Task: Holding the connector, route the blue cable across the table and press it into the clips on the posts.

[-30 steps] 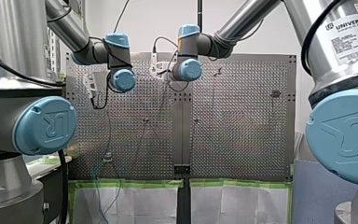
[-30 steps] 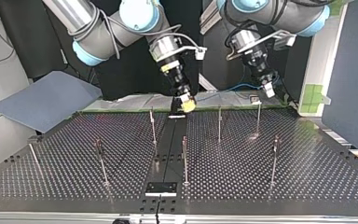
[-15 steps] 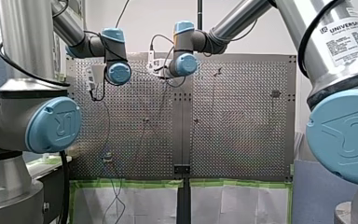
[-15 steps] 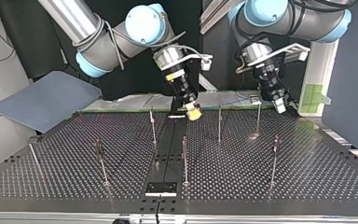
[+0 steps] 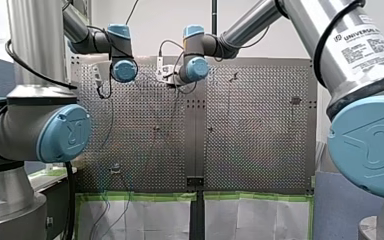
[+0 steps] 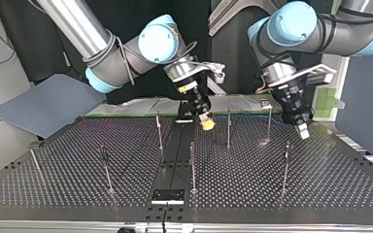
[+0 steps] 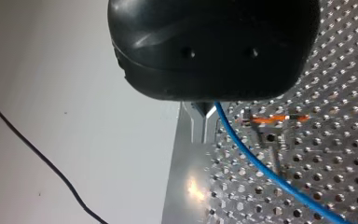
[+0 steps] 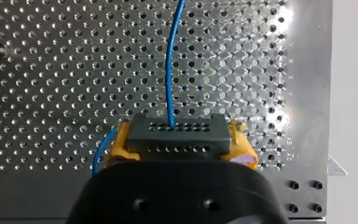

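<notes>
1. Nearest in the top view, the table [image 6: 77, 194] carries a front row of posts [image 6: 193, 165]. Nothing blue shows on them, so I judge the routing hardly started (the clips are too small to read from here).
2. Further back stands a second row of posts, and my right claw [image 6: 206, 125] hangs low between two of them, just above the table. Its yellow pads [image 8: 242, 149] are clamped on the dark connector [image 8: 177, 133]. They grip it by the sides, which leaves the front face free, so the cable [image 8: 169, 70] can run straight ahead over the holes.
3. My left claw [image 6: 302, 130] hovers near the post at the view's right. In the left wrist view the cable comes out from under the claw's black body and slants away across the table. It passes just beside a small metal clip [image 7: 266, 137] with an orange strip. Whether this claw is closed on the cable I cannot tell. It probably serves as a guide, to hold the line taut and level with the clip while the other arm leads with the connector.
</notes>
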